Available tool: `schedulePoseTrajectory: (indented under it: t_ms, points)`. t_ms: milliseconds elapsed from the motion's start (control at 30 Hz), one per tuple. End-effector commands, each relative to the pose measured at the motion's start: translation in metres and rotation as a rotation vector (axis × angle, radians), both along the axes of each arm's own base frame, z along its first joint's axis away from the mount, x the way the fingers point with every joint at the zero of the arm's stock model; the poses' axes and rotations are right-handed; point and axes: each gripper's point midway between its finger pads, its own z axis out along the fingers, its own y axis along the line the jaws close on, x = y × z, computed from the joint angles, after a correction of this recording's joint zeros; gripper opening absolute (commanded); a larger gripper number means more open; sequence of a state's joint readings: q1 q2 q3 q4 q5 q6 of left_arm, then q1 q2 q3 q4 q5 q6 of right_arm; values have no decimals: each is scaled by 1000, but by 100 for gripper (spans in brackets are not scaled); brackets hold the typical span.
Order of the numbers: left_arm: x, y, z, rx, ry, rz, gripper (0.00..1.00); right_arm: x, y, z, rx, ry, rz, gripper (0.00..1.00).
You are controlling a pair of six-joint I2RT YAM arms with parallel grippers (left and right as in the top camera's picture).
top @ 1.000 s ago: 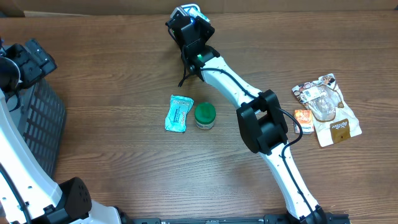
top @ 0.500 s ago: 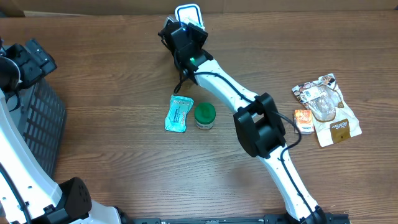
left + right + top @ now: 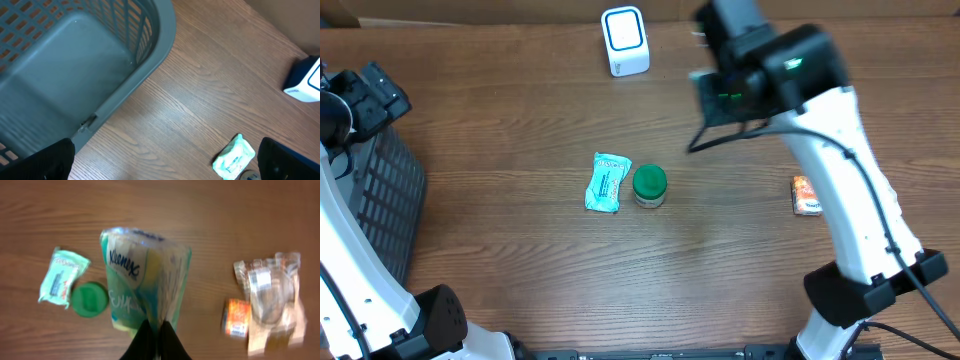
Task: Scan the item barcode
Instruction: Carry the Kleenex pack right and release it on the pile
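We see a brown wood-grain worktop (image 3: pixel 520 290) with a paler tan strip (image 3: pixel 470 8) along its far edge. Little of the room shows beyond that. A grey slatted basket (image 3: pixel 385 195) sits at the left edge, cut off by the frame.

From overhead, the raised right arm (image 3: pixel 770 70) is blurred and close to the lens, and it hides whatever it carries. The wrist view settles it: the right end effector (image 3: pixel 156 335) is pressed together on the near edge of a tissue pack (image 3: pixel 145 280), held up above the worktop. The left end effector (image 3: pixel 167 162) is spread wide, with only its dark tips showing in the lower corners.

The white scanner (image 3: pixel 625 40) with its blue outline stands at the far edge, well apart from the pack. A mint packet (image 3: pixel 608 182) lies just beside a green-lidded jar (image 3: pixel 649 185) mid-worktop. An orange packet (image 3: pixel 807 195) lies to the right, next to a clear bag (image 3: pixel 272 300) seen only from the wrist.

We read "Kleenex" on the pack. The larger word beneath it is creased and unclear, and the other labels are too blurred to read.
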State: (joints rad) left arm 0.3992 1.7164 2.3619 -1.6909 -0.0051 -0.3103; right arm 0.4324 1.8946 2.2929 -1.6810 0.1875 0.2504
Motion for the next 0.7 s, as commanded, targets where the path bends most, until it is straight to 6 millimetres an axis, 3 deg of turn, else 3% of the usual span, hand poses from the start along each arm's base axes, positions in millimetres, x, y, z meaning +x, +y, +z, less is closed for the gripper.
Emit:
schedulePoseTrajectory:
  t_ms: [0, 133, 233, 400, 433, 467, 500, 533, 667]
  points:
    - [-3, -1, 8, 24, -20, -14, 100, 2, -21, -41, 71, 157, -207, 4]
    - [-3, -1, 8, 24, -20, -14, 100, -5, -72, -91, 32, 300, -395, 4]
    - [-3, -1, 8, 24, -20, -14, 100, -12, -108, -141, 14, 385, -491, 4]
    - [-3, -1, 8, 24, -20, -14, 100, -18, -151, -187, 21, 420, -605, 4]
    - [-3, -1, 8, 24, -20, -14, 100, -17, -159, -190, 28, 412, -623, 19]
    - [-3, -1, 8, 24, -20, -14, 100, -16, -165, -191, 32, 406, -634, 46]
    - [-3, -1, 8, 24, -20, -14, 100, -15, -168, -191, 36, 405, -627, 56]
    - [-3, -1, 8, 24, -20, -14, 100, -15, -172, -191, 37, 404, -623, 63]
    - [-3, -1, 8, 24, -20, -14, 100, -16, -170, -190, 50, 417, -591, 65]
